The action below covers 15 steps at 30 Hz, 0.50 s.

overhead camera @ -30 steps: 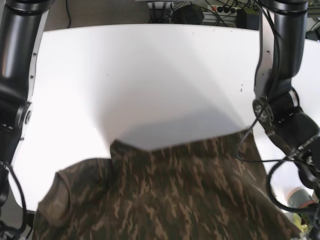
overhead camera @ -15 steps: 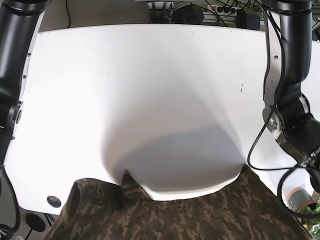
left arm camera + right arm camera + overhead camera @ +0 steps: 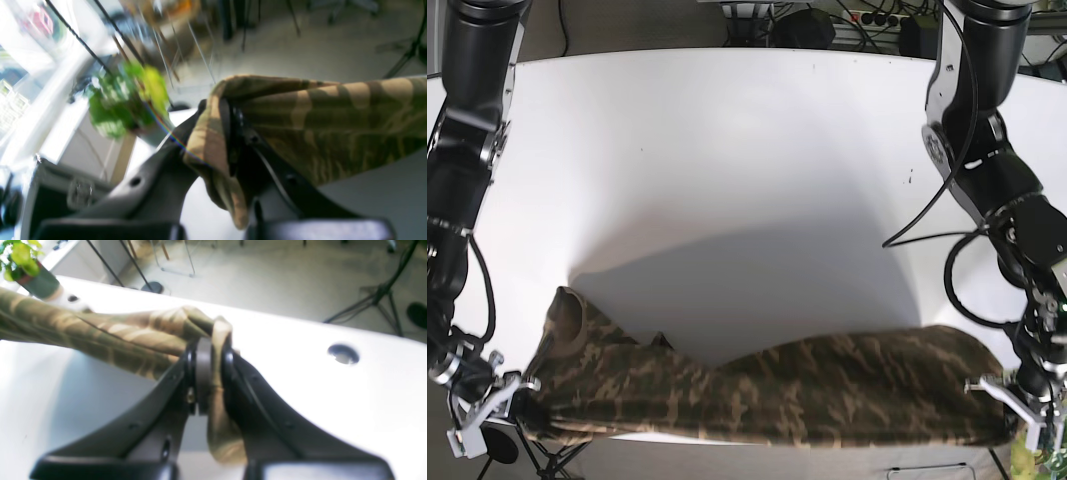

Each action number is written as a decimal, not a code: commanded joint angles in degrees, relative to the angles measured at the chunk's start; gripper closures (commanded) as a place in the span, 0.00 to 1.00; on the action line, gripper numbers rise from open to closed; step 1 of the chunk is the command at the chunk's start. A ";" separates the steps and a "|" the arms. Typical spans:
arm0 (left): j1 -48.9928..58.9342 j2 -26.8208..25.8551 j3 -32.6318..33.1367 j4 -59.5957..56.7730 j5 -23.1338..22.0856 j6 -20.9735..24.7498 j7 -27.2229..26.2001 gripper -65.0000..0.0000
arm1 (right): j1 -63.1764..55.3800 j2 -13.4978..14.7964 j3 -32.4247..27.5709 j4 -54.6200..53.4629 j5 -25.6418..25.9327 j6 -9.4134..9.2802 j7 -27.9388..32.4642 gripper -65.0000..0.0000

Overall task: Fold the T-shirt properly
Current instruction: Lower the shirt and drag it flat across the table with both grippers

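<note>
The camouflage T-shirt hangs in a long band along the front edge of the white table, stretched between both grippers. My left gripper is at the base view's lower right, shut on one end of the cloth. The left wrist view shows the fabric pinched and bunched between that gripper's fingers. My right gripper is at the lower left, shut on the other end near a sleeve opening. The right wrist view shows cloth folded over the pads of that gripper.
A potted green plant stands off the table's side and also shows, blurred, as the plant in the left wrist view. A round cable hole is in the tabletop. Cables and power strips lie behind the far edge. A stand's legs are on the floor.
Both arms have lowered, bringing the grippers into view. The shirt, earlier lifted and filling the bottom of the base view, now sits as a narrow stretched band high over the table's front.
</note>
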 commanded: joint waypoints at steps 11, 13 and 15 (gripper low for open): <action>17.63 -0.86 -0.29 10.74 0.06 -3.78 -1.78 1.00 | -19.20 -3.98 9.11 11.56 0.67 -0.17 1.93 0.97; 21.33 -0.86 -0.29 12.15 0.06 -4.40 -1.78 1.00 | -22.46 -4.77 9.99 13.06 1.55 -0.17 1.93 0.97; 24.76 -0.86 -0.29 13.21 0.06 -5.10 -1.78 1.00 | -26.15 -4.94 11.31 14.38 2.34 -0.17 1.93 0.97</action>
